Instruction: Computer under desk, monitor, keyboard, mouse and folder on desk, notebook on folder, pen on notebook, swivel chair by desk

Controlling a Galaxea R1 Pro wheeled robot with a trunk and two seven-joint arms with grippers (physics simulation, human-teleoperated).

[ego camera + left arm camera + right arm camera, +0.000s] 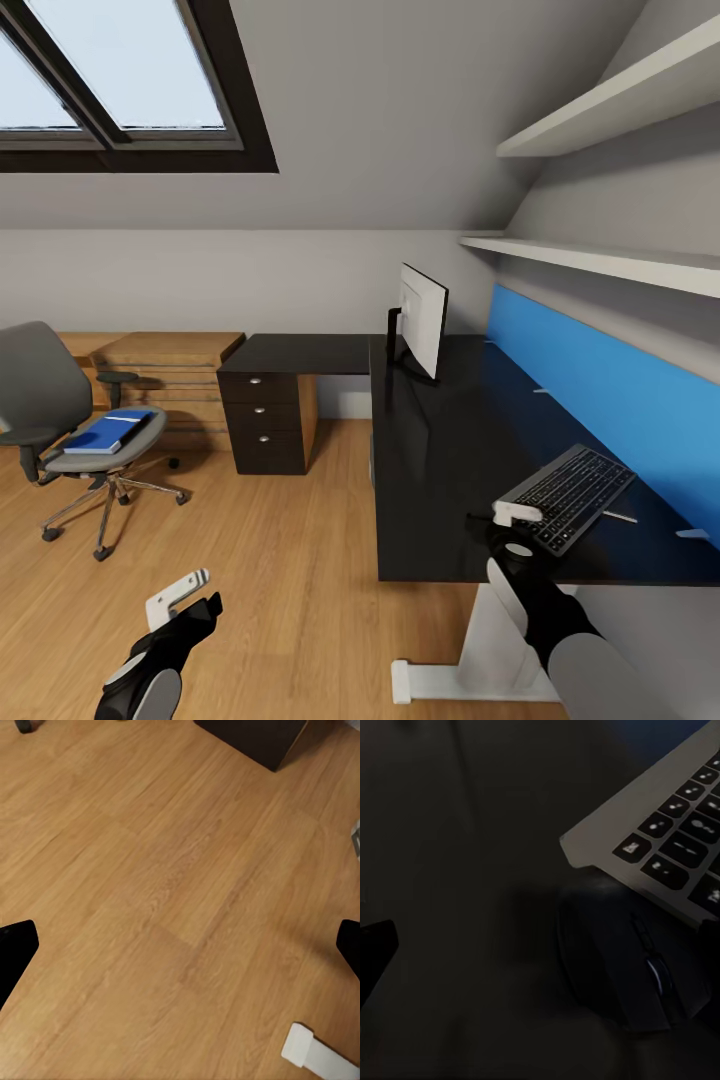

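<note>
The mouse [626, 960] is seen lying on the black surface [440, 450], touching the keyboard [570, 495] corner. The right gripper [512, 520] is held spread wide above it. The left gripper [185, 595] is spread over the floor [165, 892].

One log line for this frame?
right end effector: open over mouse beside keyboard | left end effector: open above floor | folder: on chair

No readable text anywhere; keyboard [675, 832] key legends blurred, illegible.
</note>
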